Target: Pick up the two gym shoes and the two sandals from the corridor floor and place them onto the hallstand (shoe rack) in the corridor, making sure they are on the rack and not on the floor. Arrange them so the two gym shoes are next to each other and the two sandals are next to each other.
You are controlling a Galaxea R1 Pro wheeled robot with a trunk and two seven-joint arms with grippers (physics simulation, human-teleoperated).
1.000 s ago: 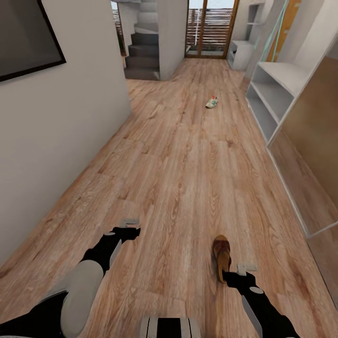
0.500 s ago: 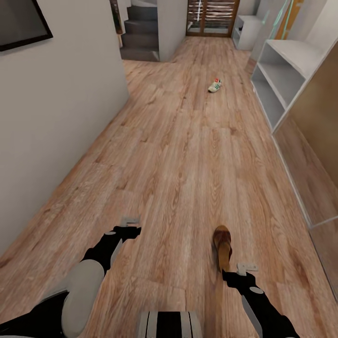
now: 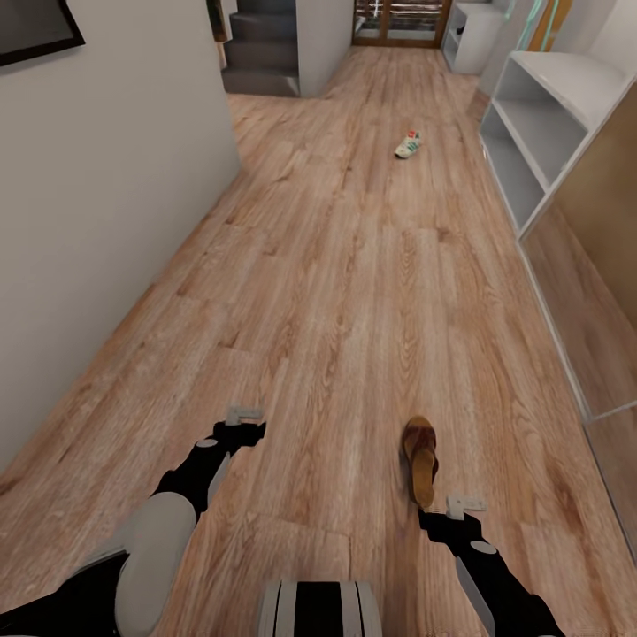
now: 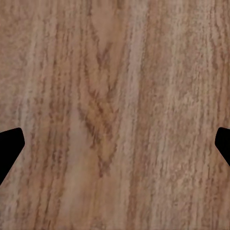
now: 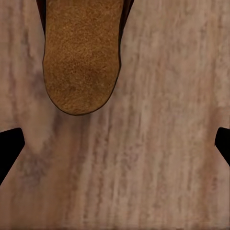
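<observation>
The left end effector hangs over bare corridor floor, its fingers apart and holding nothing. A brown sandal lies on the planks just ahead of the right end effector, also spread and unladen. A gym shoe lies far ahead, near the hallstand at right.

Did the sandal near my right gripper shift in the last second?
No: the sandal keeps its spot on the corridor floor planks; the camera shifted instead.

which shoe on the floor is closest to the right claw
The brown sandal, lying just ahead of the right claw; the white gym shoe sits far down the corridor.
</observation>
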